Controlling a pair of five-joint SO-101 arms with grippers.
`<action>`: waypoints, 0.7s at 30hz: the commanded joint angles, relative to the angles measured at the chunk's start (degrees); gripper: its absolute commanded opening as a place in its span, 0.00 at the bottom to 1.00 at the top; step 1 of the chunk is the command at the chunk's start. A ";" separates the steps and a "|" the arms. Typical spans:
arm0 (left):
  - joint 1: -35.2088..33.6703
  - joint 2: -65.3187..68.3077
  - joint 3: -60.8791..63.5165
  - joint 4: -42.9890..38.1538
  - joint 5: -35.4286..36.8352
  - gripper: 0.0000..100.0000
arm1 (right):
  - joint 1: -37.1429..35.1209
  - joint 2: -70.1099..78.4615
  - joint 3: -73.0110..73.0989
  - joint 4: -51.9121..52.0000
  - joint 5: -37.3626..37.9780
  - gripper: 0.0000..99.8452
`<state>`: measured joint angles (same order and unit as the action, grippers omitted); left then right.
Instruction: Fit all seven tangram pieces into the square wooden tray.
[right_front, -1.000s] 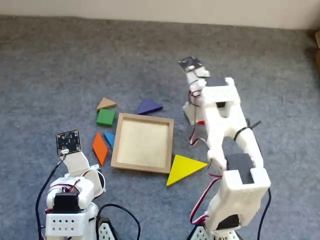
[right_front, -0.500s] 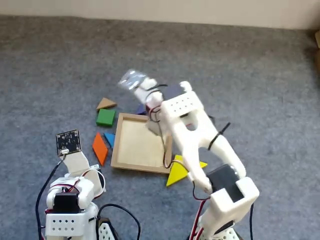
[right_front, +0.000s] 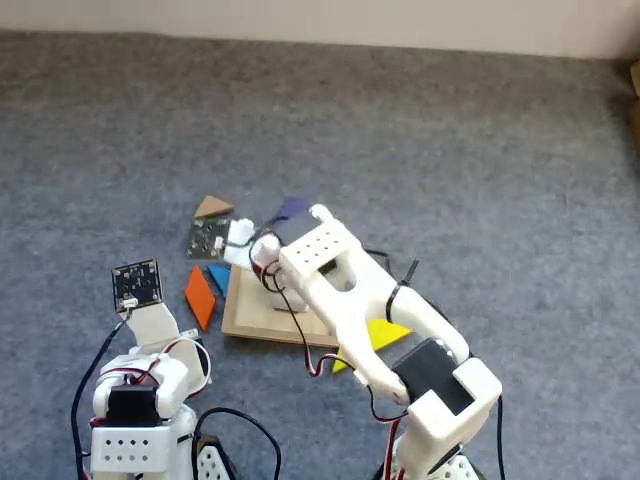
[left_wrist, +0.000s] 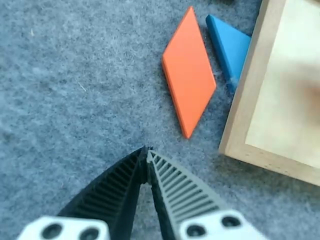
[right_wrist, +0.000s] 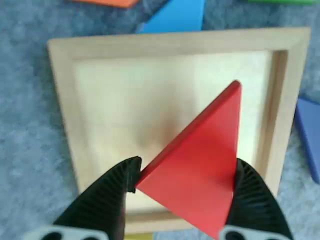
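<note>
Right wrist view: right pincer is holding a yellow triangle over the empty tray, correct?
Not quite: the right pincer holds a red triangle, not a yellow one, over the empty tray; the right wrist view shows it. The yellow triangle lies on the carpet beside the tray, as the high view shows.

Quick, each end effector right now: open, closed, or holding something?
Left end effector: closed, holding nothing.
Right end effector: closed on the red triangular tangram piece.

red triangle (right_wrist: 200, 165) held over square wooden tray (right_wrist: 62, 100); orange parallelogram (left_wrist: 189, 85) outside
</note>
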<state>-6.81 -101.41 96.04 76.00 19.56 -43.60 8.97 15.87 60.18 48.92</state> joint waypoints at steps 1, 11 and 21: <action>-0.66 -2.95 1.19 0.35 -0.26 0.01 | -0.22 -4.09 2.95 -8.75 0.88 0.18; -0.66 -2.95 1.19 0.35 -0.26 0.01 | 0.31 -4.00 4.09 -10.07 -4.66 0.23; -0.66 -2.95 1.19 0.35 -0.26 0.01 | 1.80 -4.53 4.00 -10.07 -6.51 0.39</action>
<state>-6.81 -101.41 96.04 76.00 19.56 -43.25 8.97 20.44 51.03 43.12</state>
